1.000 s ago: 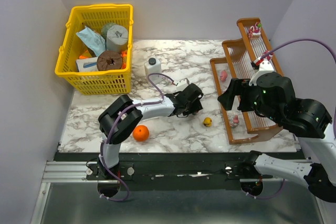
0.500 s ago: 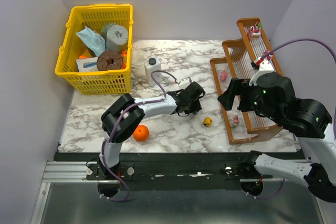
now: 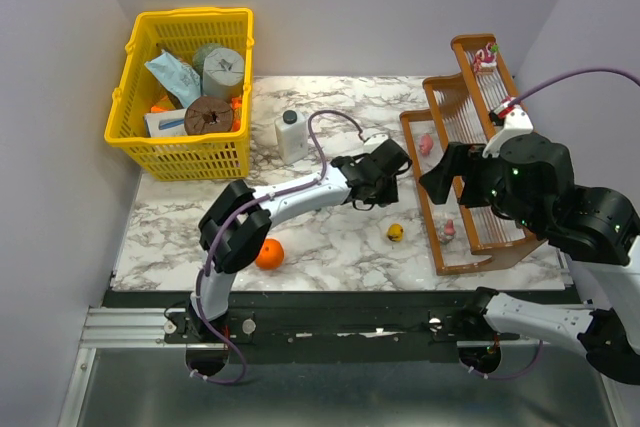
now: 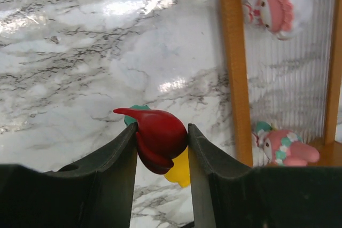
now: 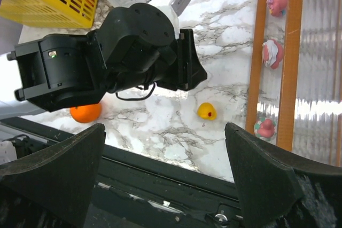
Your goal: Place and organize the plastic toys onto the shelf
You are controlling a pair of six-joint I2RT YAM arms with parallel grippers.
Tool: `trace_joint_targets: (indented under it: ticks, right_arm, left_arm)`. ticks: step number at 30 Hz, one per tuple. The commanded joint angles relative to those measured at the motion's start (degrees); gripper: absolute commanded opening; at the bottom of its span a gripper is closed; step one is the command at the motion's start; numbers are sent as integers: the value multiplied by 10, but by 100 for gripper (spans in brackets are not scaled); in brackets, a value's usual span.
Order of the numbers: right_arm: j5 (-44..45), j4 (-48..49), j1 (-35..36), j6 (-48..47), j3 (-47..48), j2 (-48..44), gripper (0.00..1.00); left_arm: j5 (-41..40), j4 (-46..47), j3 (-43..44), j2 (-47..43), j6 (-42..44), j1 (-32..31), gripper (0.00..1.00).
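My left gripper (image 3: 386,173) is shut on a red toy (image 4: 160,138) with a green bit, held above the marble just left of the shelf (image 3: 468,266). A yellow patch shows right under the red toy; I cannot tell if it belongs to it. A yellow duck toy (image 3: 396,233) lies on the table below the gripper. Pink toys (image 3: 427,144) (image 3: 447,231) rest on the lowest tier, and a red-and-white one (image 3: 485,56) on the top tier. My right gripper (image 5: 164,129) hangs open and empty high over the shelf's left rail (image 5: 255,52).
A yellow basket (image 3: 185,155) full of odds stands at the back left. A white bottle (image 3: 291,132) is beside it. An orange ball (image 3: 268,254) lies near the front edge by the left arm's elbow.
The left gripper has shut on the red toy and carried it right, toward the shelf. The right arm has shifted slightly.
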Motion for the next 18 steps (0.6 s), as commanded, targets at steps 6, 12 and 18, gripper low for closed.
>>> trace_joint_targets:
  ticks: [6,12,18]
  right_arm:
    - [48,-34,-2,-37,91,3,100]
    - [45,-4,-3,-58,93,-29,100]
    - [23,10,-3,-68,81,-54,100]
  left_arm:
    - [80,-69,90,-22,25,-48,26]
    - [105,-85,180,-8,3,-81,27]
    - [108,-84,281,33,-18,-108,27]
